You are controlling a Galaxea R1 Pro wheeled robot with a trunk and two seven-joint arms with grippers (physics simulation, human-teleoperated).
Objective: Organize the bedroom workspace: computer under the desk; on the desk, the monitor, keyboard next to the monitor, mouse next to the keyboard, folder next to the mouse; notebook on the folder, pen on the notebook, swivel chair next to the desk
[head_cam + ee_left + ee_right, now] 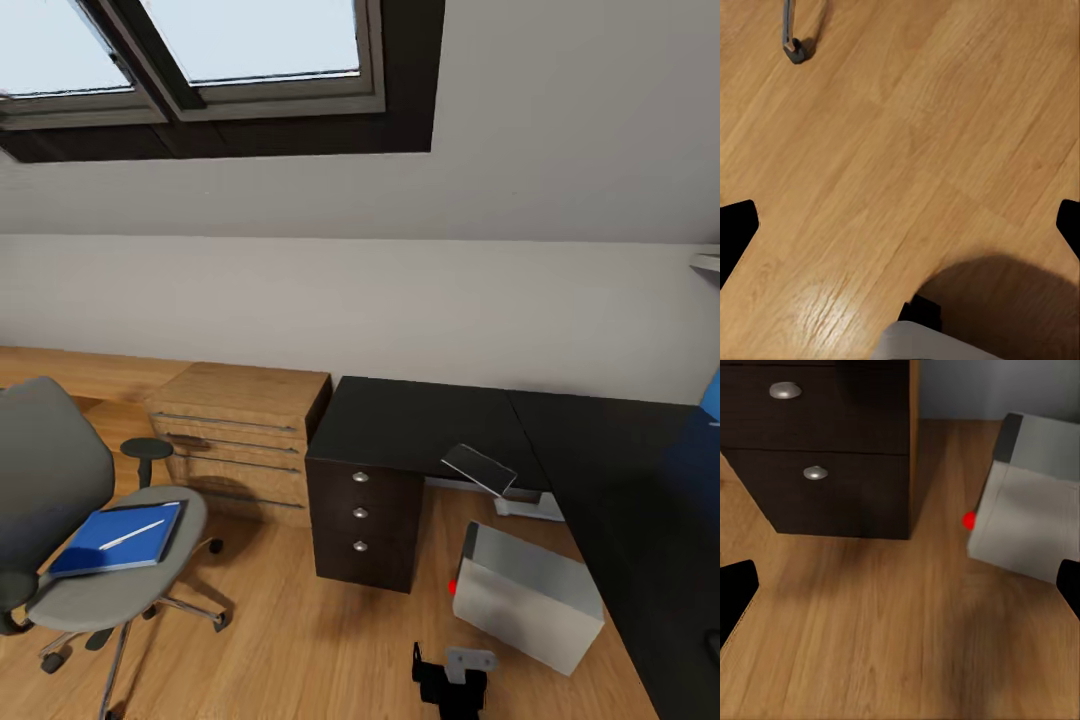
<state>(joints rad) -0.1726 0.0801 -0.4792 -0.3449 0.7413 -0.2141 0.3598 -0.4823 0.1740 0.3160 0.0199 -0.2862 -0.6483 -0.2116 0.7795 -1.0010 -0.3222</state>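
Swivel chair (60, 520) sits at left on the wood floor (300, 640), carrying a blue folder (120, 540) on its seat with the white pen (132, 534) lying on top (a notebook can't be told apart from the folder). Computer (525, 595) lies on the floor beside the dark three-drawer unit (362, 520), partly under the black surface (600, 470), red dot at its left side. A small dark flat object (480, 468) is tilted at the surface edge, can't tell what. Light-wood drawer chest (240, 440) stands against the wall. Left end effector (900, 225) spread wide over bare floor, holding nothing; right end effector (900, 585) also spread, facing the drawer unit and computer.
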